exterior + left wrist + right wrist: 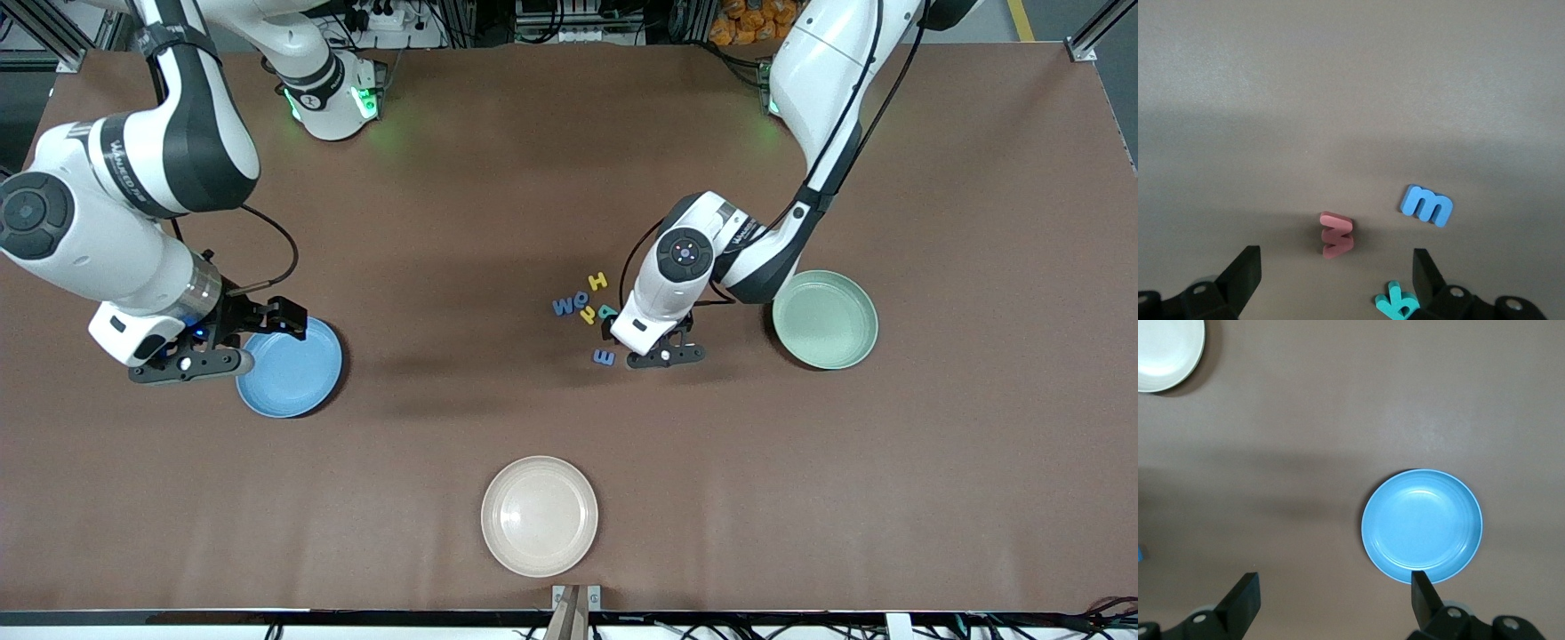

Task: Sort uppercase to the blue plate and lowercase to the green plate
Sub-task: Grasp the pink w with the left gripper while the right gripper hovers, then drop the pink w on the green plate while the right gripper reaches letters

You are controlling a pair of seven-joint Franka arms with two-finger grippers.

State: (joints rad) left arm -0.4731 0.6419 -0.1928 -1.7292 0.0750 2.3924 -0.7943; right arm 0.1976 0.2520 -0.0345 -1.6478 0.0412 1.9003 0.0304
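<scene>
My left gripper (665, 356) is open and empty over the letter cluster. In the left wrist view (1335, 283) the red w (1337, 234) lies on the table just ahead of the gap between its fingers. The blue m (1426, 205) and teal letter (1397, 303) lie beside it. The front view shows the blue W (563, 307), blue e (580, 299), yellow H (597, 281), yellow y (588, 314), teal letter (606, 311) and blue m (604, 357). The red Q is out of view. My right gripper (191, 364) is open and empty beside the empty blue plate (293, 373). The green plate (825, 319) is empty.
A cream plate (539, 516) sits near the table's front edge, nearer the camera than the letters; it also shows in the right wrist view (1165, 350). The blue plate shows in the right wrist view (1422, 525) close to one finger.
</scene>
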